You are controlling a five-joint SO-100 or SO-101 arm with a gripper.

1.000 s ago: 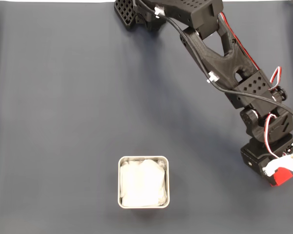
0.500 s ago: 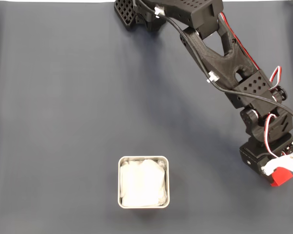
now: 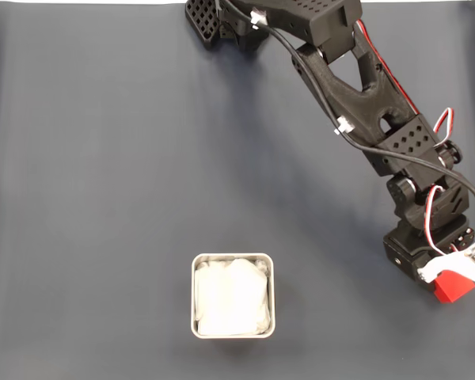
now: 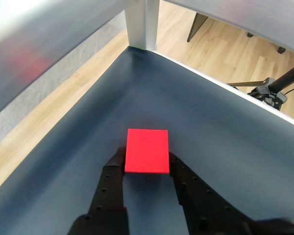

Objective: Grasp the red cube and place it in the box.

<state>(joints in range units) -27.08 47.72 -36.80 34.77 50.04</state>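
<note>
The red cube (image 3: 453, 286) is at the far right of the fixed view, partly under the white wrist mount. My gripper (image 3: 446, 280) reaches down over it from the black arm. In the wrist view the red cube (image 4: 147, 151) sits between my two black fingers (image 4: 113, 171), which press against its left and right sides; my gripper (image 4: 147, 157) is shut on it above the dark mat. The box (image 3: 233, 256), a square silver tin with a white lining, stands low in the middle of the fixed view, well to the left of the cube.
A dark blue mat (image 3: 103, 158) covers the table. The arm's base (image 3: 222, 24) is at the top centre. In the wrist view the table edge, a metal frame post (image 4: 142, 24) and wooden floor (image 4: 225, 44) lie just beyond the cube.
The arm's lower links and the gripper have shifted slightly left with the red cube held; the cube looks a little larger. The box has not moved.
</note>
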